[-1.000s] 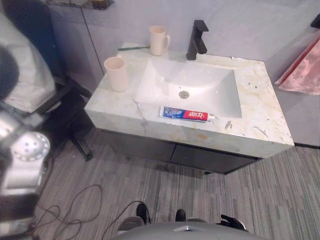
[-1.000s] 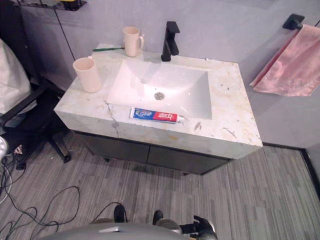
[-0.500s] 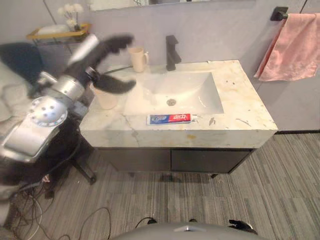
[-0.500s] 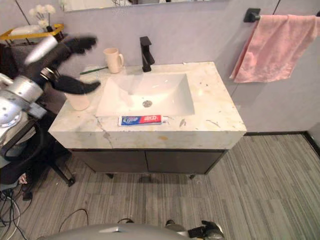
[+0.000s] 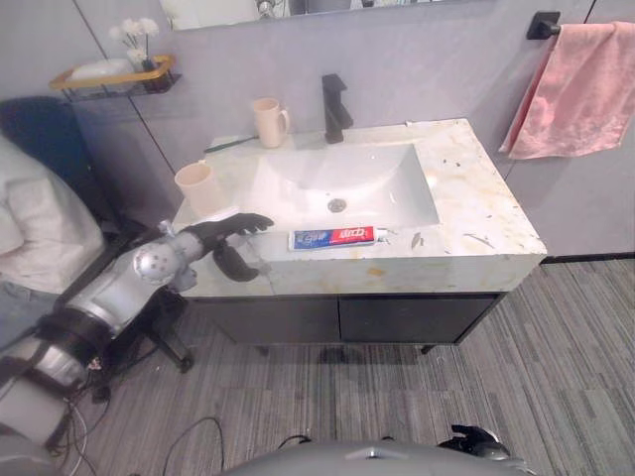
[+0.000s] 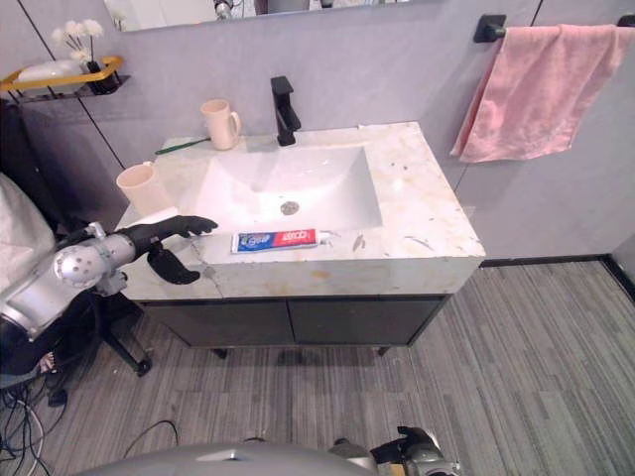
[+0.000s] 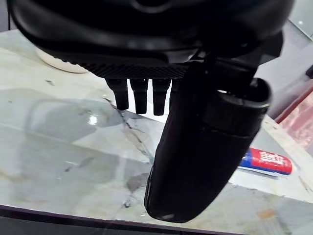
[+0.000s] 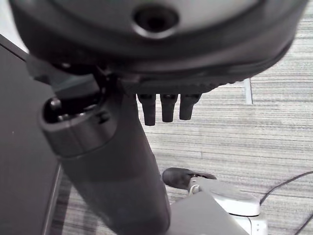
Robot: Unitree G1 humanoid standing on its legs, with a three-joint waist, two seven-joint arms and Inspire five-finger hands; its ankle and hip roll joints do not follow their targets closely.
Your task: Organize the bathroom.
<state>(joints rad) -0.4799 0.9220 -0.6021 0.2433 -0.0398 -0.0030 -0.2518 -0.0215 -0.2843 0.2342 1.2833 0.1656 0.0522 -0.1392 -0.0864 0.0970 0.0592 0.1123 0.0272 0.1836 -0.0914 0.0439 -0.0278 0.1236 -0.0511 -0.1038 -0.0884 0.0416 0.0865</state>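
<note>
1. Toothpaste [image 5: 333, 237] lies flat on the counter [image 5: 486, 213] along the front rim of the sink [image 5: 342, 183], cap end toward the robot's right.
2. Near cup [image 5: 199, 188] stands upright at the counter's left edge, left of the sink.
3. Far cup [image 5: 269, 122] stands upright at the back left, just left of the faucet [image 5: 334, 107]; handle toward the faucet.
4. Toothbrush [image 5: 230, 145], green, lies on the counter at the back, its end close to the far cup; contact cannot be told.
5. Left hand [image 5: 226, 236] is over the counter's front left corner, in front of the near cup and left of the toothpaste, apart from both. Fingers straight and reaching toward the toothpaste, thumb hanging down apart from them; it holds nothing.
6. Left wrist view: fingers [image 7: 139, 95] extended over the marble, thumb [image 7: 200, 152] large in the foreground, the toothpaste [image 7: 266, 161] beyond it.
7. Right hand [image 8: 105, 161], seen in its wrist view, hangs over the striped floor [image 8: 254, 132]; fingers [image 8: 167, 107] straight, thumb apart, nothing held.
8. Pink towel [image 5: 580, 89] hangs from a wall bar to the right of the counter.
9. Wall shelf [image 5: 114, 74] at upper left carries white flowers [image 5: 136, 32].
</note>
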